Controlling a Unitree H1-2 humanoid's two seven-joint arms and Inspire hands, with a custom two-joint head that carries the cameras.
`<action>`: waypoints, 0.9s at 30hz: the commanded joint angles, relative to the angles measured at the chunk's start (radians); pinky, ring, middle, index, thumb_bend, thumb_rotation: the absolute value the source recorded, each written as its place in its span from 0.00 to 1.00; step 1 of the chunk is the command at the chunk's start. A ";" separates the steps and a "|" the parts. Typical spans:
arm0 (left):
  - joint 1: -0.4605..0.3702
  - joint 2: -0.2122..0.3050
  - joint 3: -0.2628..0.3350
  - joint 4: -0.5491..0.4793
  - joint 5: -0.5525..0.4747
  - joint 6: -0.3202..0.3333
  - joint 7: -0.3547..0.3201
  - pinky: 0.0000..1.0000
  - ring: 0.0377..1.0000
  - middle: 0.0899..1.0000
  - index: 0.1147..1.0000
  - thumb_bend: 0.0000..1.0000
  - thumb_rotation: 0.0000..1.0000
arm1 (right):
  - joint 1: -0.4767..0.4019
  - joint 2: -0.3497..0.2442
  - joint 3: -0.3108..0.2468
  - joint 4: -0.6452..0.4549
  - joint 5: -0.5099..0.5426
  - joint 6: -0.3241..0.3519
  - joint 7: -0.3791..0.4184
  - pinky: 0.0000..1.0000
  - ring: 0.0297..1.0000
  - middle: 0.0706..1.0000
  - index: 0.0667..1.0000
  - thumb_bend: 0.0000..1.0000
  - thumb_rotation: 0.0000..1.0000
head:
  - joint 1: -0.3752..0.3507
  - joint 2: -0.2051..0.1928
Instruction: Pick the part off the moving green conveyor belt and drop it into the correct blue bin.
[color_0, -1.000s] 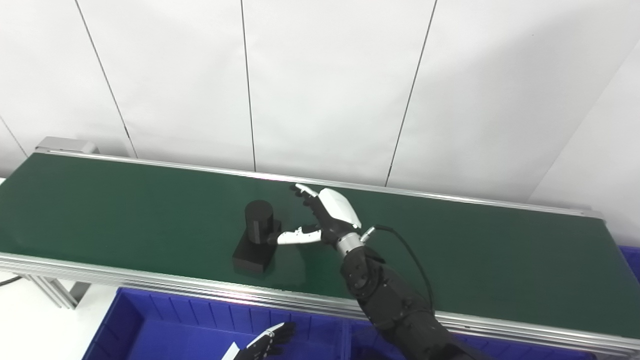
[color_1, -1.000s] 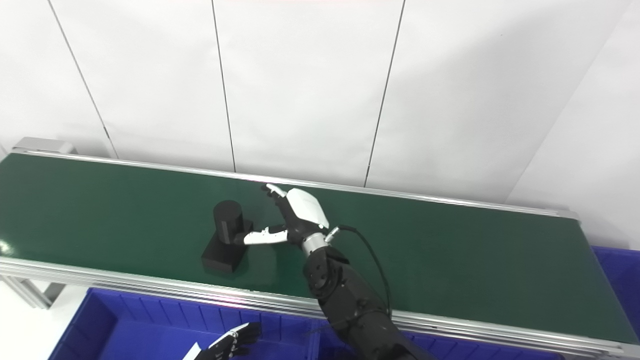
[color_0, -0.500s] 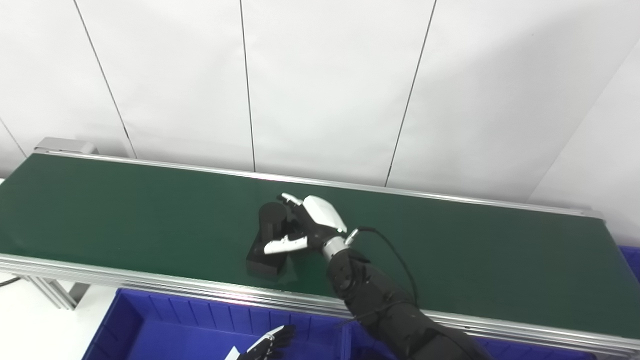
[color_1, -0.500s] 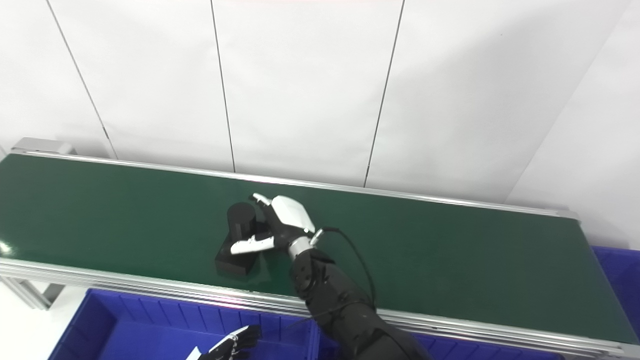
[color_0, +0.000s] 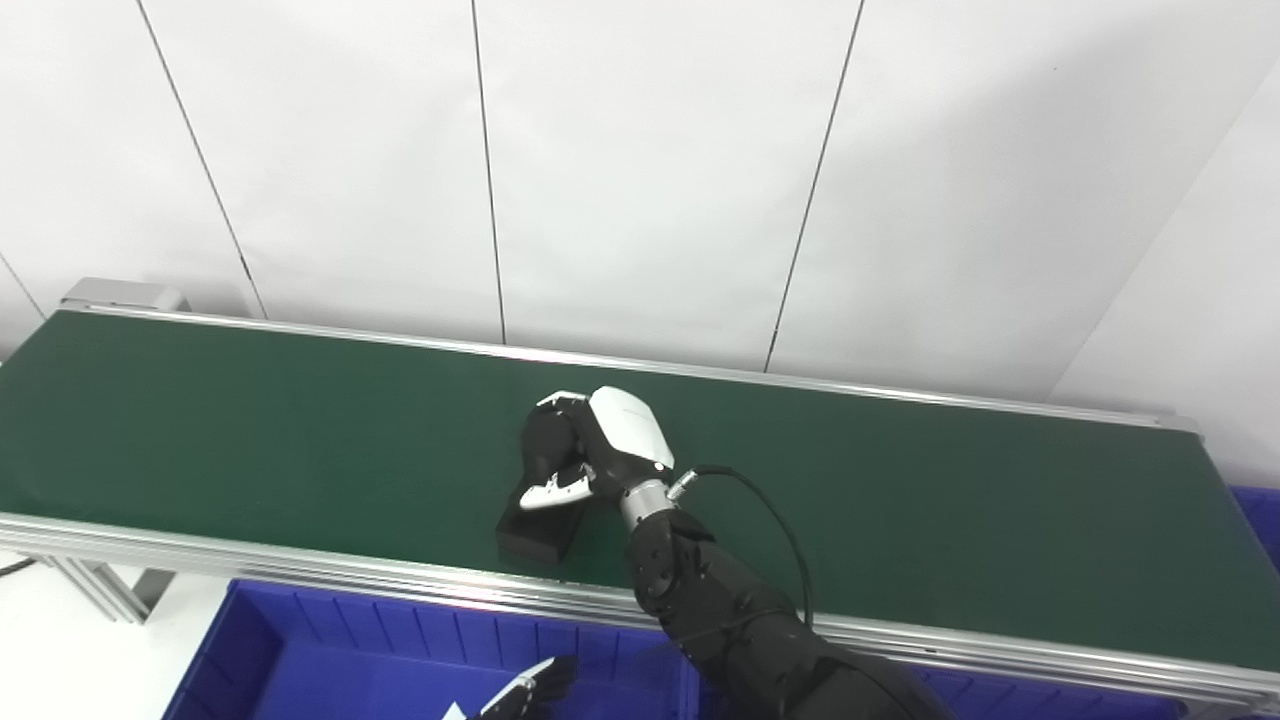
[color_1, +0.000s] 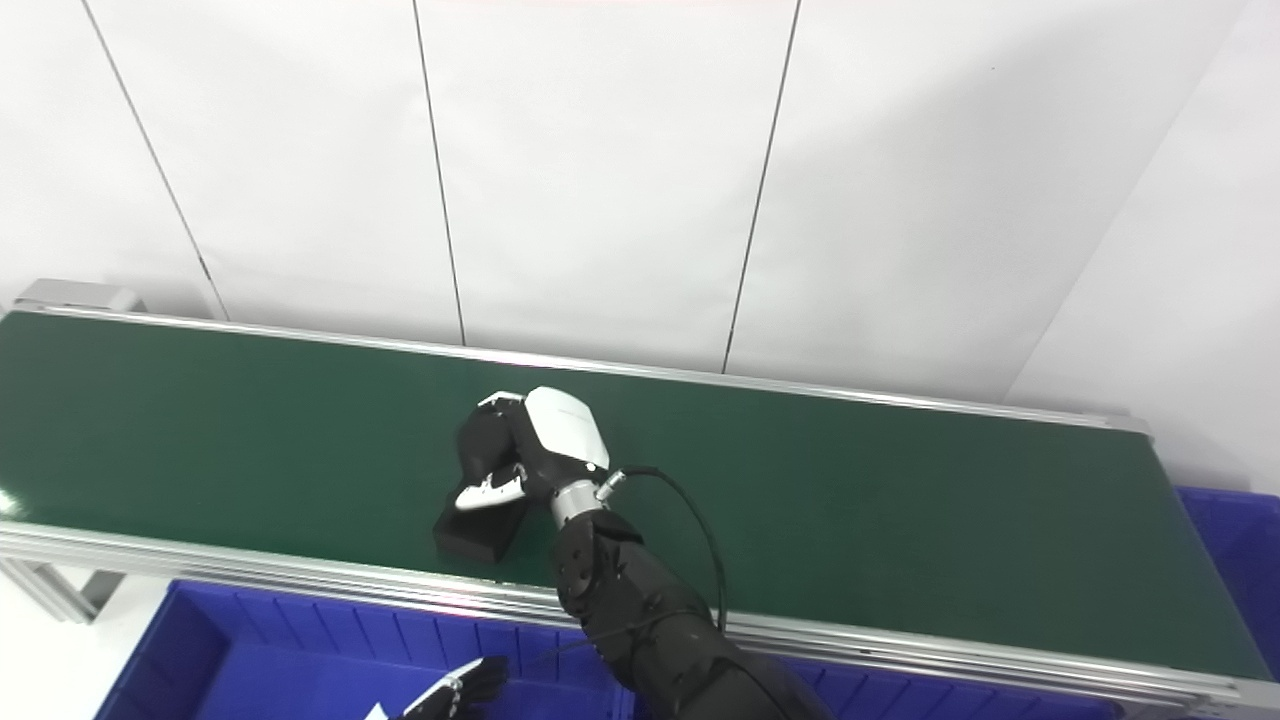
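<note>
Nearest the camera, a blue bin (color_0: 300, 640) sits below the near rail (color_0: 300, 572) of the belt. The left hand (color_0: 520, 695) hangs over this bin at the bottom edge of both views. Only its fingertips show, so whether it is spread or closed cannot be told; nothing is seen in it.

The right arm (color_0: 720, 620) rises from the lower right, crosses the near rail, and reaches up and to the left. A black cable (color_0: 770, 500) loops from the wrist.

On the green belt (color_0: 250, 430), near mid-length, stands the part (color_0: 535, 520): a black block base with a black cylinder upright on its far end. The base rests flat on the belt, its long axis running from the near rail toward the far rail, tilted slightly right.

The right hand (color_0: 600, 450) is closed around the cylinder. The fingers (color_0: 562, 402) wrap over its top and far side; the thumb (color_0: 555, 488) presses its near side. The base projects from the hand toward the near rail, left of the wrist.

Judgement: the grasp step appears complete and the lift is not yet done. The bin lies directly nearward of the part, so the coming move is a lift followed by a pull back over the near rail. The right hand holds the part; the left is well apart from it.

A second bin (color_0: 1262, 520) shows at the belt's right end. Behind the far rail (color_0: 800, 385) stands a white panelled wall (color_0: 640, 180).
</note>
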 joint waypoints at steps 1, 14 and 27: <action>-0.002 0.003 0.008 -0.024 -0.003 -0.037 0.008 0.84 0.87 0.87 0.86 0.94 0.49 | -0.021 0.010 -0.013 -0.012 0.015 -0.055 -0.041 0.24 0.39 0.46 0.46 0.52 0.00 | -0.002 0.003; -0.001 0.004 0.009 -0.036 0.002 -0.037 0.006 0.83 0.86 0.87 0.86 0.94 0.50 | 0.032 -0.015 -0.036 -0.054 0.038 -0.106 -0.116 0.27 0.39 0.47 0.46 0.51 0.00 | -0.022 0.025; 0.013 0.004 0.003 -0.083 0.001 -0.037 0.003 0.85 0.87 0.87 0.87 0.87 0.47 | 0.473 -0.153 -0.120 -0.879 0.040 -0.030 -0.042 0.42 0.38 0.46 0.52 0.51 0.00 | -0.051 0.109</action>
